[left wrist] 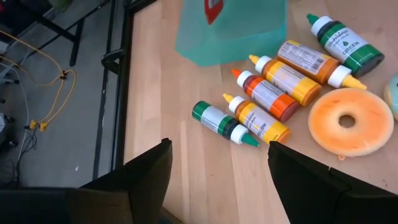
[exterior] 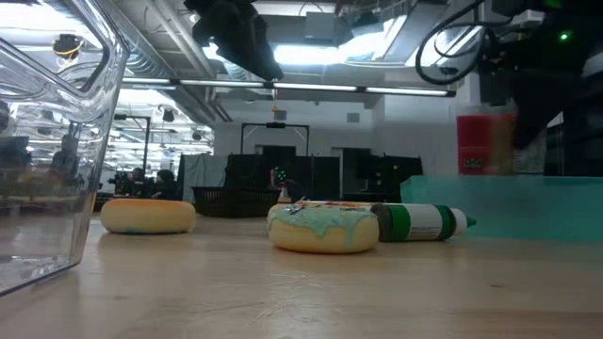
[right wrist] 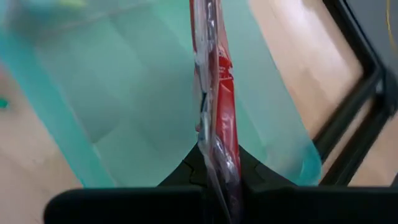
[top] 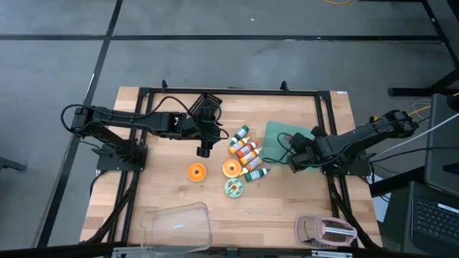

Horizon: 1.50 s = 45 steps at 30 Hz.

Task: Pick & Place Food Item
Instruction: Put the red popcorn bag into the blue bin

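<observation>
Bench (top: 165,197): pale wood planks with visible grain, framed by black metal rails.
Tray (top: 276,136): translucent teal plastic, smooth, roughly square with rounded corners, lying at about 2 o'clock from the bench's middle.
Red packet (right wrist: 214,93): glossy crinkled film, flat and thin, red with clear edges; seen edge-on in the right wrist view it hangs upright over the tray.
Right gripper (right wrist: 217,171): jaws pressed together on the packet's upper part; the arm reaches in from 3 o'clock, its wrist low over the tray's right side.
Bottles (top: 247,153): 6 small squeeze bottles with pointed caps, green, yellow and orange labels, lying on their sides in a loose row just left of the tray.
Orange doughnut (top: 232,168): matte ring, touching or almost touching the bottles at their 7 o'clock side.
Second orange doughnut (top: 196,171): same shape, apart to the left.
Green-iced doughnut (exterior: 322,226): pale mint icing with dark drizzled lines, at 6 o'clock of the bottles.
Left gripper (top: 204,150): jaws spread wide and holding nothing, raised above the bench; the arm stretches in from 9 o'clock and bends down near the centre.
Clear tub (top: 176,226): transparent rigid plastic at the 6 o'clock edge.
Pink container (top: 326,231): rounded, pale pink, at 5 o'clock.
</observation>
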{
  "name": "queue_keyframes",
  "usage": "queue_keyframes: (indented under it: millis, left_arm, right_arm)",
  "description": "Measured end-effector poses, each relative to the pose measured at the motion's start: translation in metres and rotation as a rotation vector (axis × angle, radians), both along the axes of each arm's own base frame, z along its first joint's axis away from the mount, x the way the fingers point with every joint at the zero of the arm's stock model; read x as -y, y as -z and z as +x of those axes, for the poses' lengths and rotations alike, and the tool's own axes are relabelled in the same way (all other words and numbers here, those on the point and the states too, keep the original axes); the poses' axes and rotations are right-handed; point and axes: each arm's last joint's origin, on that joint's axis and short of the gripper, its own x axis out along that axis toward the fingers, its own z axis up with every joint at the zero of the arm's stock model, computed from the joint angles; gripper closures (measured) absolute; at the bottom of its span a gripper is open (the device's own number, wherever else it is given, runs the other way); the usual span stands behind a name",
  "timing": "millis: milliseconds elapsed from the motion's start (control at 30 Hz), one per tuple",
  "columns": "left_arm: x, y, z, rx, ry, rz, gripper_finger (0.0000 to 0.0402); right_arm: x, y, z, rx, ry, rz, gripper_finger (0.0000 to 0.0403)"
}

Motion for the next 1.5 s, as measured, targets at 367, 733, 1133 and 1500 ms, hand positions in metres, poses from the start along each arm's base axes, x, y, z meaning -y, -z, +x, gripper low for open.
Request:
queue_keyframes:
  millis: [367, 733, 1133, 1500]
  left_arm:
    - [0.001, 0.0, 0.0, -0.008, 0.042, 0.008, 0.0144]
    - [0.001, -0.001, 0.002, 0.014, 0.065, -0.007, 0.0144]
    - [0.001, -0.001, 0.001, 0.009, 0.055, -0.017, 0.0144]
    - [0.001, 0.003, -0.002, -0.027, 0.027, -0.048, 0.0144]
  right_arm:
    - [0.001, -0.006, -0.006, -0.14, 0.331, 0.054, 0.0388]
    - [0.005, 0.007, 0.017, -0.305, 0.44, 0.104, 0.0388]
    - [0.007, 0.012, 0.041, -0.181, 0.255, 0.088, 0.0236]
    - [0.005, -0.011, 0.062, -0.039, 0.145, 0.044, 0.0117]
